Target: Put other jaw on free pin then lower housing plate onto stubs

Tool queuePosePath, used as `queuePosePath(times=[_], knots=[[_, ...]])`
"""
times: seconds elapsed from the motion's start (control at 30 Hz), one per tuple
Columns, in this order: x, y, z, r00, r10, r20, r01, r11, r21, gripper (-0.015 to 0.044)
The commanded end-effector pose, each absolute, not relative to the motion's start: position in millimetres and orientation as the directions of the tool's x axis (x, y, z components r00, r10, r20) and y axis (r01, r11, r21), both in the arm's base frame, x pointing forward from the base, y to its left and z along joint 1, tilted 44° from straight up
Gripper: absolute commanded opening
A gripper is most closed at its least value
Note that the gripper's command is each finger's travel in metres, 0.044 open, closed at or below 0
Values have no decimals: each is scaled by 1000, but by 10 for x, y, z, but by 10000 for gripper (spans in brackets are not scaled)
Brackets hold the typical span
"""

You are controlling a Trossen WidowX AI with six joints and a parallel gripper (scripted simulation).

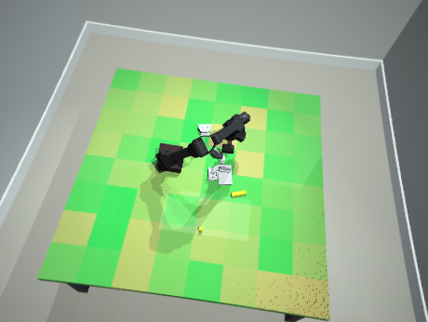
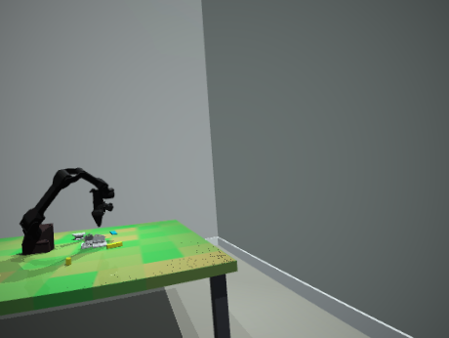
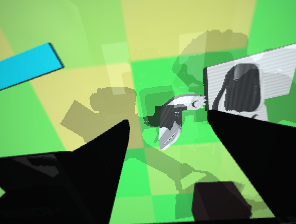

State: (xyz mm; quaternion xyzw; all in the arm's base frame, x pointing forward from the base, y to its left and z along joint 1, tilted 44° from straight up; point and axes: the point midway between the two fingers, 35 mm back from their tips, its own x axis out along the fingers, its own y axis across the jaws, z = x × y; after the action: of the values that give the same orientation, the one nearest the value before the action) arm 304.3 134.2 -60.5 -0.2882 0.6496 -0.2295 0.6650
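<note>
White block (image 1: 225, 178) (image 2: 100, 243) (image 3: 218, 80) seemingly crowding gripper (image 1: 221, 151) (image 2: 99, 225) (image 3: 167, 119)
</note>
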Motion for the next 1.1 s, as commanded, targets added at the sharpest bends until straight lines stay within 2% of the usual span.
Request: queuePosePath(times=[0.0, 0.5, 1.07], knots=[[3010, 1347, -596, 50, -678, -734, -169, 718, -675, 440], [2944, 1345, -575, 50, -677, -734, -529, 605, -594, 440], [2869, 1340, -552, 51, -677, -735, -840, 369, -398, 440]])
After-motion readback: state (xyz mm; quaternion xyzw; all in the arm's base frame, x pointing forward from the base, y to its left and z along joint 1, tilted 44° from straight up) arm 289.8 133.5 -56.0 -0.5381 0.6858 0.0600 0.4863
